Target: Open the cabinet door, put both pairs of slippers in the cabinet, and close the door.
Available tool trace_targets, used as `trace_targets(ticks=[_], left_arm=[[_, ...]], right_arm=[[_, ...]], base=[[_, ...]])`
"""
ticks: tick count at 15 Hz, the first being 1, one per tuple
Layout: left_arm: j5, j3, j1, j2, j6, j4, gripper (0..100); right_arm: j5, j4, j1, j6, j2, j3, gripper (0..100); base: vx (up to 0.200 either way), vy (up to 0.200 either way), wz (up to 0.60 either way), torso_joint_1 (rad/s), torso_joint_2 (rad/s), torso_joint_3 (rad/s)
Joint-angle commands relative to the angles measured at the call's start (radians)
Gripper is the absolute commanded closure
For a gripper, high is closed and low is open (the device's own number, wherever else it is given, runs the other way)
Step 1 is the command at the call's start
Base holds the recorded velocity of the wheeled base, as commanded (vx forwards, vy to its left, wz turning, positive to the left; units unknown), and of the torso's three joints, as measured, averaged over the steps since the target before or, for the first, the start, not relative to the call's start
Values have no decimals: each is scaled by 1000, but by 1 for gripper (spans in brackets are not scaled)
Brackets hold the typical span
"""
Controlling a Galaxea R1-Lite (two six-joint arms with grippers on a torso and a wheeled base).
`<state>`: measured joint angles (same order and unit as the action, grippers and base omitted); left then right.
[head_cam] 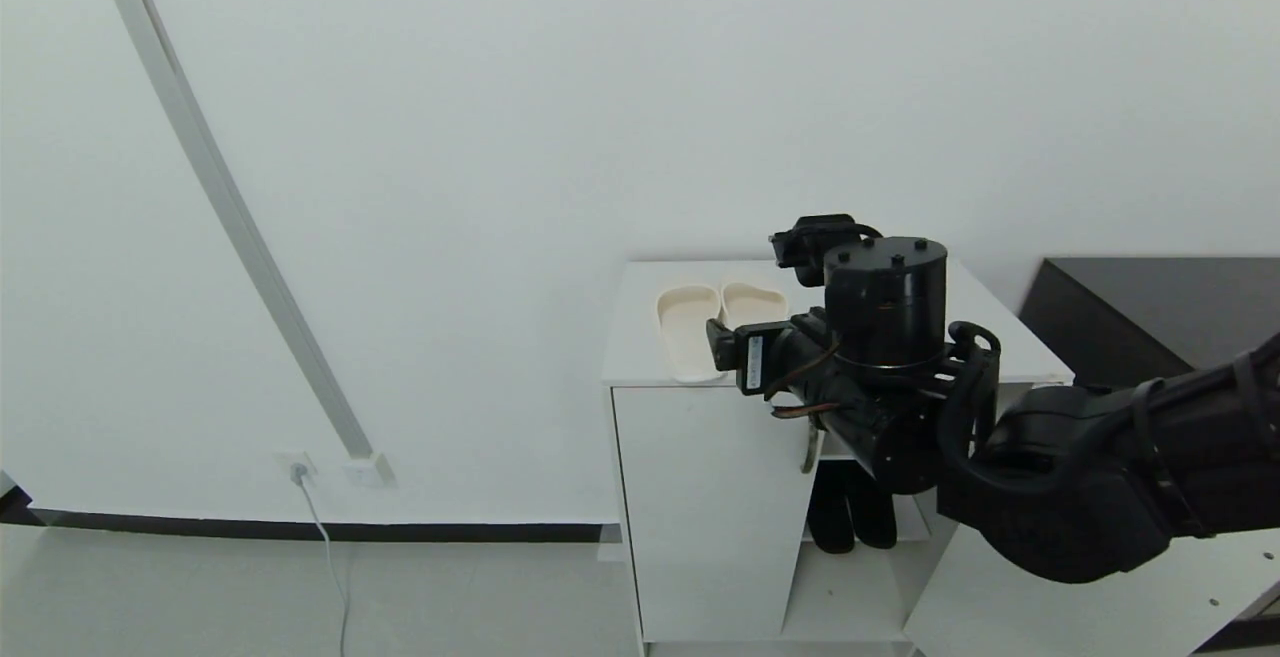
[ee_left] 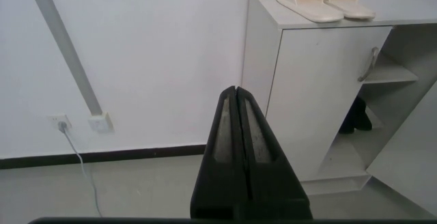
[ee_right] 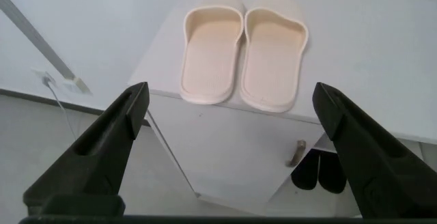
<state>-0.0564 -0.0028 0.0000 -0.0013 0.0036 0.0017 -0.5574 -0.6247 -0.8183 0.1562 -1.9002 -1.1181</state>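
The cream slippers [head_cam: 700,322] lie side by side on top of the cabinet [head_cam: 710,497]. The black slippers [head_cam: 850,512] sit inside it, under a shelf, where the door stands open. The right claw [ee_right: 231,93] hangs spread wide just before the cabinet's top edge. The left claw [ee_left: 236,94] is pressed shut with nothing in it, off to the cabinet's side.

No lettering or numbers can be read.

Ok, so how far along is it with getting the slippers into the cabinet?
Done: the cabinet has its right door open, and the black slippers are inside. In hand: the open right gripper faces the cream slippers lying on the cabinet top; the left gripper is shut and empty. Left: grasp the cream pair, shelve it, close the door.
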Motion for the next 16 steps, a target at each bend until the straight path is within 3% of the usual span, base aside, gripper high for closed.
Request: trace_targets(ticks=[1, 10, 16], left_arm=[[0, 0, 0, 1, 3, 1, 100], [0, 0, 0, 1, 1, 1, 100], [0, 0, 0, 1, 1, 0, 100]], right_arm=[[-9, -1, -5, 0, -23, -2, 0], [-10, -36, -10, 54, -165, -5, 0], [-13, -76, -4, 54, -267, -57, 0]], base=[[200, 0, 0, -7, -12, 7], [200, 0, 0, 2, 0, 3], [0, 0, 0, 0, 0, 0]])
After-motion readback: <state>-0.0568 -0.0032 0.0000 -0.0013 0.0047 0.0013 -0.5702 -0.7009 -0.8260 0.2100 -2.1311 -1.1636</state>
